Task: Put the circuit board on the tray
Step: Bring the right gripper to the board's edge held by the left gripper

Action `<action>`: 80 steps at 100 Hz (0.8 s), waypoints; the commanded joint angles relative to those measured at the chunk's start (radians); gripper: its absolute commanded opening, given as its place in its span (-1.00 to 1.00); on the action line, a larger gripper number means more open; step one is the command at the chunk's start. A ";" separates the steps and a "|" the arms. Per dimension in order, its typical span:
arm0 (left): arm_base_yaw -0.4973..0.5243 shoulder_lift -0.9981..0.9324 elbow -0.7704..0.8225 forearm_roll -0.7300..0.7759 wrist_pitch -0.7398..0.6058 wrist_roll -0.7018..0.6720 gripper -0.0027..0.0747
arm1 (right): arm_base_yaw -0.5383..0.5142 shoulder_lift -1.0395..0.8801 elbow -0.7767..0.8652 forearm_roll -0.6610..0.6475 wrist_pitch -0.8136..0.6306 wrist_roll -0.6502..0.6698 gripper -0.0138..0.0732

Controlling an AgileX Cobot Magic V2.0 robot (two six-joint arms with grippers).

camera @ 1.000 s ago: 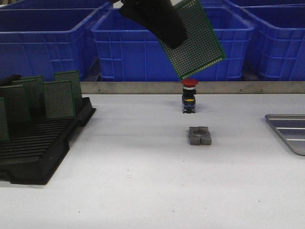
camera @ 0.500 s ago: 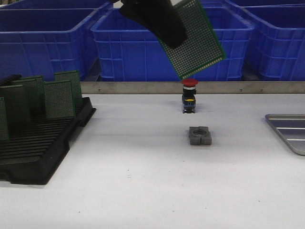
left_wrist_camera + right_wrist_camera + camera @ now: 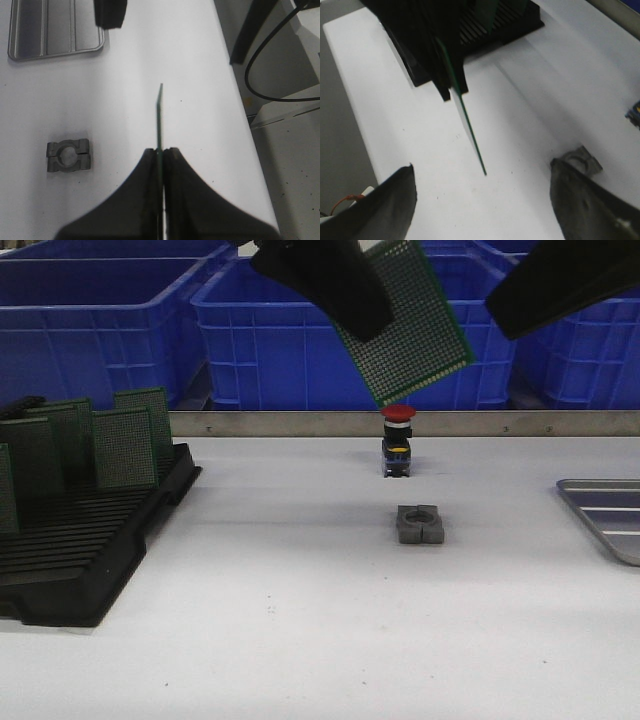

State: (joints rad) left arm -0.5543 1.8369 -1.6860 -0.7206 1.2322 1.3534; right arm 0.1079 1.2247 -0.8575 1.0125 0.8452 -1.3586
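Left gripper (image 3: 161, 152) is clamped on the circuit board (image 3: 408, 325), holding it tilted high above the table (image 3: 300, 620), roughly over the red-capped pushbutton switch (image 3: 397, 440). The tray (image 3: 605, 515) lies well apart at 3 o'clock of the front view, empty in what shows. Right gripper (image 3: 485, 200) has its fingers spread wide with nothing between them, and the board's free edge points down into that gap, so this looks like a mid-air handover. To do it well, the right fingers should close flat on the board's two faces near the free corner, well clear of the left fingertips (image 3: 172, 160), and the left should let go only once that grip is firm. Pinching edge-on would risk the board twisting out. After that, carry it low to the tray, keeping clear of the switch and the grey split clamp block (image 3: 419, 524). Hard to see: the tray is cut off at the front view's right edge; both arms show only as dark shapes at 12 o'clock; the right fingertips are blurred; the black rack (image 3: 80, 540) of spare boards is cropped at 9 o'clock.
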 commanded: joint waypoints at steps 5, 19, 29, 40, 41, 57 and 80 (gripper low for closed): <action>-0.007 -0.050 -0.032 -0.064 0.044 -0.010 -0.98 | 0.007 0.032 -0.055 0.153 0.020 -0.133 0.63; -0.007 -0.050 -0.032 -0.064 0.044 -0.010 -0.98 | 0.036 0.083 -0.071 0.158 0.026 -0.158 0.63; -0.007 -0.050 -0.032 -0.064 0.044 -0.010 -0.98 | 0.058 0.106 -0.071 0.158 0.017 -0.162 0.61; -0.007 -0.050 -0.032 -0.064 0.044 -0.010 -0.98 | 0.074 0.126 -0.071 0.158 0.016 -0.162 0.44; -0.007 -0.050 -0.032 -0.064 0.044 -0.010 -0.98 | 0.075 0.128 -0.071 0.158 0.015 -0.162 0.43; -0.007 -0.050 -0.032 -0.064 0.044 -0.010 -0.98 | 0.079 0.146 -0.071 0.177 0.019 -0.162 -0.02; -0.007 -0.050 -0.032 -0.064 0.044 -0.010 -0.98 | 0.079 0.147 -0.071 0.195 0.020 -0.162 -0.70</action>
State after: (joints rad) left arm -0.5543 1.8369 -1.6860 -0.7206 1.2348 1.3534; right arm 0.1886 1.3948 -0.8964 1.1414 0.8517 -1.5076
